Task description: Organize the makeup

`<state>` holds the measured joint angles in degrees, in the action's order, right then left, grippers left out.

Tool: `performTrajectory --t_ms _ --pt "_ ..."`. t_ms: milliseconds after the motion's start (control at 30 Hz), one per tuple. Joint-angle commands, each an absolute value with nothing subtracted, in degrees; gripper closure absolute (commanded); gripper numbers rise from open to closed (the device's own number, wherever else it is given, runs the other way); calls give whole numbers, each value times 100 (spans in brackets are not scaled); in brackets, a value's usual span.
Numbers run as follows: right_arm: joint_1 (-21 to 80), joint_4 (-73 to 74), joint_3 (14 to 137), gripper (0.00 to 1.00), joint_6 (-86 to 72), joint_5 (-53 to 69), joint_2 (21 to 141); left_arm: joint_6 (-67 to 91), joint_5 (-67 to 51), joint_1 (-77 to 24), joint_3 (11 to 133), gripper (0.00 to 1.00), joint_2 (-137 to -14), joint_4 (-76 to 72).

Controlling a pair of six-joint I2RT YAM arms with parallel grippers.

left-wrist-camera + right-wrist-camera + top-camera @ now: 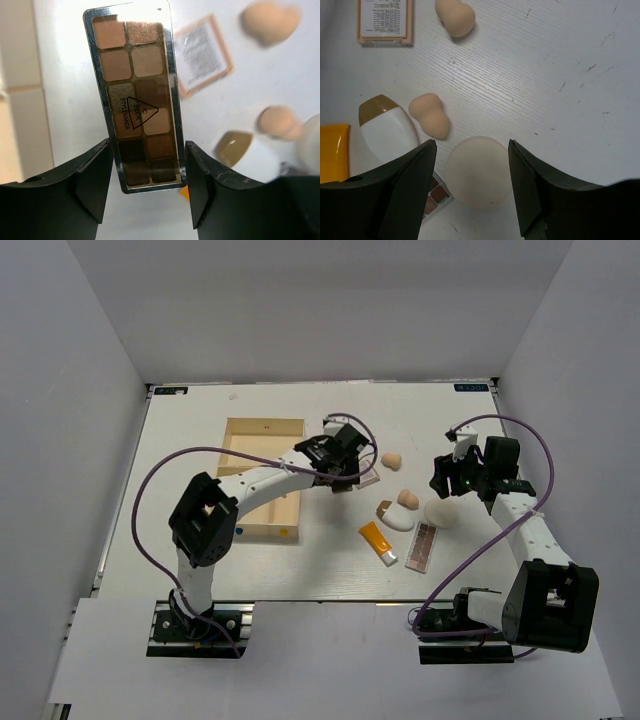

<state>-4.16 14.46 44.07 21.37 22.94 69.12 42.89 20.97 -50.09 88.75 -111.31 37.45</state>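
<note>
My left gripper (148,175) is shut on a long brown-shade eyeshadow palette (137,100), holding it by its near end above the table, just right of the wooden box (262,425). My right gripper (472,185) hangs open over the round cream puff (479,172), one finger on each side and neither touching it. Two tan sponges (392,459) (408,499), the white oval piece (397,518) with a brown cap, the orange tube (377,541) and a second palette (424,546) lie on the table between the arms. A square compact (202,55) lies below the left gripper.
The pale wooden divided box (20,100) sits left of the held palette. The second palette's corner (437,197) pokes out beside the puff. White walls stand round the table on three sides.
</note>
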Motion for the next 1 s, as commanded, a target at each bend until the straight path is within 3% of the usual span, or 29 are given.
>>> performTrajectory --t_ms 0,400,633,967 --pt "-457 1239 4447 35 2083 2399 6917 4192 2276 -4703 9281 90 -10565 3849" --pt "-466 1266 4386 35 2074 2522 6873 4078 2250 -3147 9237 91 -10108 4043" --pt "-457 1257 4395 35 2065 2540 6864 4148 2382 -2541 9343 88 -10511 4350" --pt "-457 1239 4324 35 2065 2531 6820 3885 2276 -2171 10194 75 -11495 4482"
